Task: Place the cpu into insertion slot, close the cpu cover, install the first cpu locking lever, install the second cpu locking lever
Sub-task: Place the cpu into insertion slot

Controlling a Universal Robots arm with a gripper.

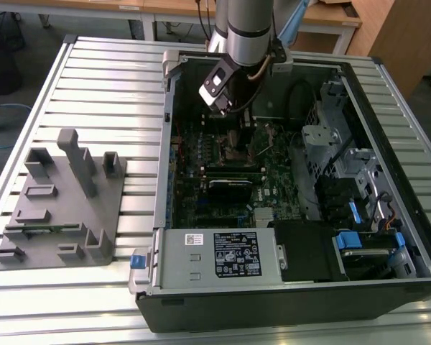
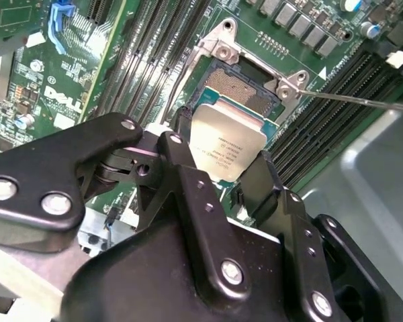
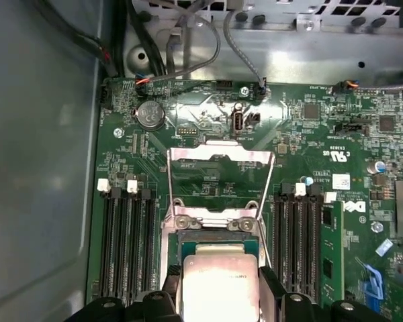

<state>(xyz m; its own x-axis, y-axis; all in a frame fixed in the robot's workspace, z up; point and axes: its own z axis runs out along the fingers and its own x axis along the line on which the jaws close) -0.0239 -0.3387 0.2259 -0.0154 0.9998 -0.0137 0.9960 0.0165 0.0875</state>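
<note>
Silver cpu [image 2: 227,142] partly behind hand [image 2: 219,163]

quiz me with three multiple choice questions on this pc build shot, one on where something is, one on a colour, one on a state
1. Where is the cpu?
A) between the fingers of the gripper, over the insertion slot
B) on the grey power supply
C) on the table beside the case

2. What colour is the circuit board around the insertion slot?
A) red
B) green
C) blue

3. How is the cpu cover?
A) shut over the insertion slot
B) swung open
C) lying outside the case

Answers:
1 A, the fingers flank the cpu above the insertion slot in both wrist views.
2 B, green shows all around it.
3 B, the cpu cover stands back from the uncovered slot in the first wrist view.
</note>
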